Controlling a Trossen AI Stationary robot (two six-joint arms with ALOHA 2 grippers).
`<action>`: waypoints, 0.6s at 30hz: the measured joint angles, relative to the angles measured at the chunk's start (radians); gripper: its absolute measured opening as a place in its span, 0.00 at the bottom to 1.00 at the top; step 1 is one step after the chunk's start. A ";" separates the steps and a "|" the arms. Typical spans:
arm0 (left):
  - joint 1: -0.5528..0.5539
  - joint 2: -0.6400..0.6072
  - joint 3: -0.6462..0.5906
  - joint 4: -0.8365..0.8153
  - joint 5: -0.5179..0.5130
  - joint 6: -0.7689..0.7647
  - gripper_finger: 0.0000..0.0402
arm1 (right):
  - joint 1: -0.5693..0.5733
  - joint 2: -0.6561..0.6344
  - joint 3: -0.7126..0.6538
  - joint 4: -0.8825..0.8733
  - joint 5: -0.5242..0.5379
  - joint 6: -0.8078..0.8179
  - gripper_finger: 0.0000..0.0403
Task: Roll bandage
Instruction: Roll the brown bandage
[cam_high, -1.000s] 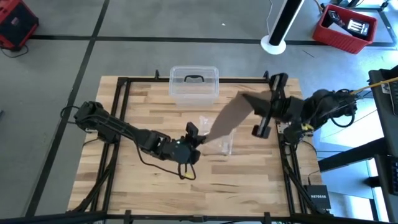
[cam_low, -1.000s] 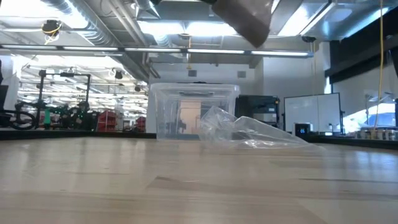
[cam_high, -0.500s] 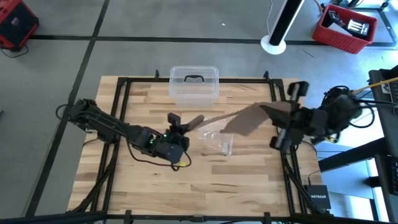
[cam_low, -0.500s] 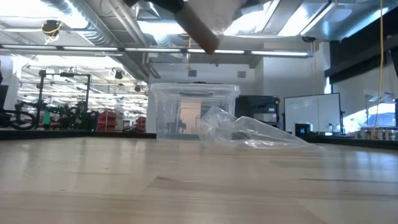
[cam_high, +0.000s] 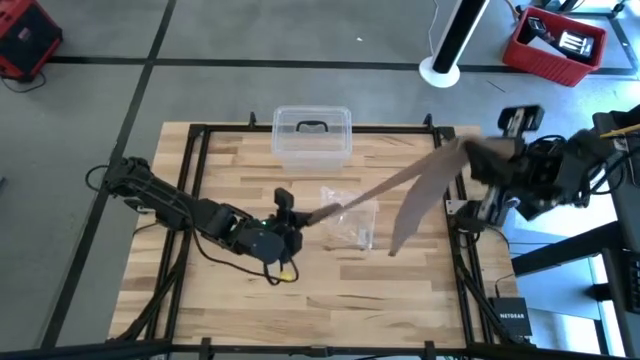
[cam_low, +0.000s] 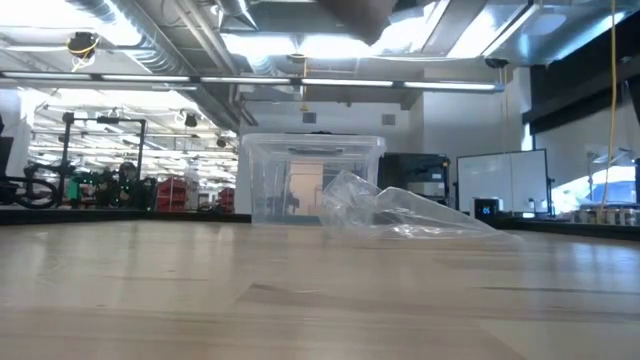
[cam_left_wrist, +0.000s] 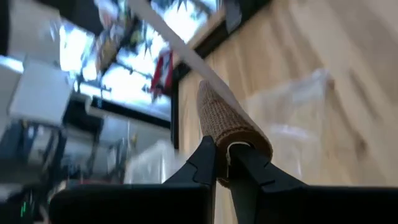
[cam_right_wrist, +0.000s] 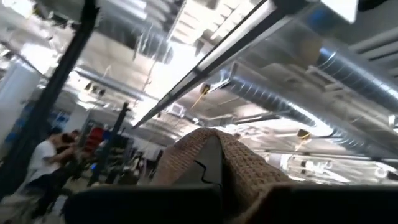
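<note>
The brown bandage stretches in the air between my two grippers, above the table's middle. My left gripper is shut on its one end, well above the table beside the clear plastic bag. My right gripper is raised at the table's right edge, tipped upward, and shut on the bandage farther along. A free tail hangs down from the right gripper. In the low view only a brown blur of the bandage shows at the top. My left gripper pinches the bandage's end between its two fingers; there the cloth is bent over in a rounded fold. From it the strip runs taut and clear of the table toward the other arm. My right gripper holds the bandage partway along; the cloth drapes over the fingers and hides the place of contact. The stretch toward the left gripper is taut, and the tail hangs slack.
A clear plastic box with a dark handle stands at the table's far edge, also in the low view. The crinkled bag lies in front of it. Bare wood lies along the near side.
My right gripper has gone toward the table's right edge and tipped upward, taking the bandage with it. My left gripper has gone a little toward the left edge. The bandage, hanging broad and slack before, is now drawn out into a taut strip with a loose tail.
</note>
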 joint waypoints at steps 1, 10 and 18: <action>-0.007 0.000 0.000 0.039 0.018 0.036 0.04 | -0.020 0.000 0.011 0.000 -0.011 0.015 0.00; -0.053 0.000 0.000 0.302 0.239 0.313 0.04 | -0.253 0.001 0.043 -0.006 -0.009 0.127 0.01; -0.072 0.001 0.000 0.321 0.273 0.334 0.04 | -0.495 0.000 0.043 -0.213 -0.013 0.337 0.01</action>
